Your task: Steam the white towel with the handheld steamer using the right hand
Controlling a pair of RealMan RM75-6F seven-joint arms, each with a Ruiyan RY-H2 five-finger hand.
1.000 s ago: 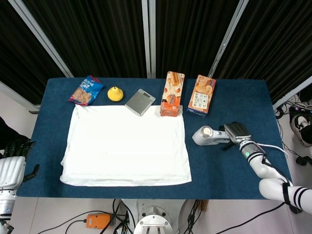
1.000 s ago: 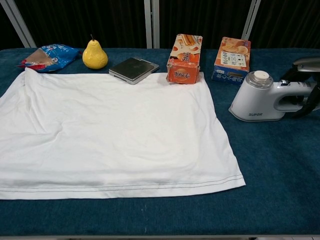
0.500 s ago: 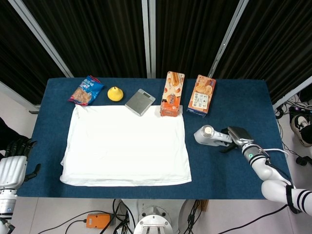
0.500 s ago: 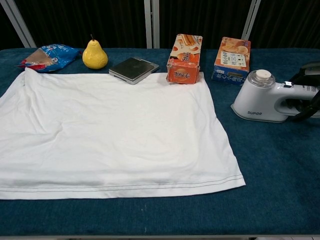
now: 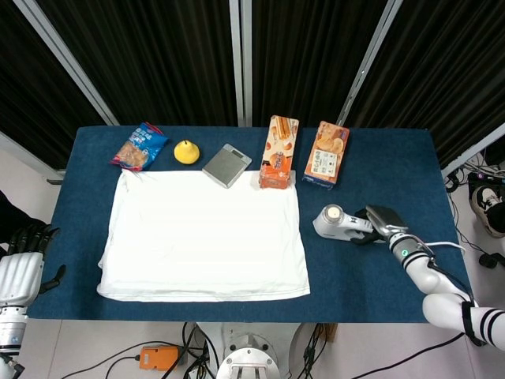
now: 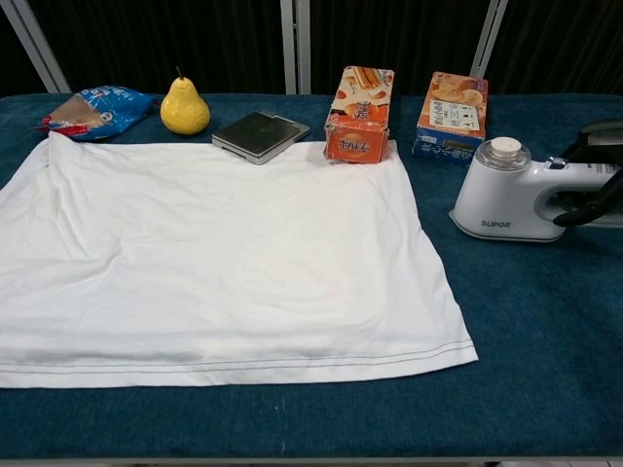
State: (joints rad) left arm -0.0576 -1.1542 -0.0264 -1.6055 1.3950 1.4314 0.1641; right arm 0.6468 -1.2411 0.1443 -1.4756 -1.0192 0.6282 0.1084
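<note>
Steamer (image 6: 516,199) has barely shifted since half a second ago, just nudged a touch back toward the towel, sitting on the blue table (image 5: 371,284) right of the white towel (image 6: 214,253), not touching it. Right hand (image 5: 380,219) is wrapped around its handle, fingers (image 6: 589,199) curled round the grip. Towel lies flat, spread out. Behind it: chip bag (image 5: 139,146), pear (image 6: 184,107), grey scale (image 6: 260,134), two snack boxes (image 6: 360,115). Left hand (image 5: 24,260) hangs off the table's left edge, fingers spread, holding nothing.
</note>
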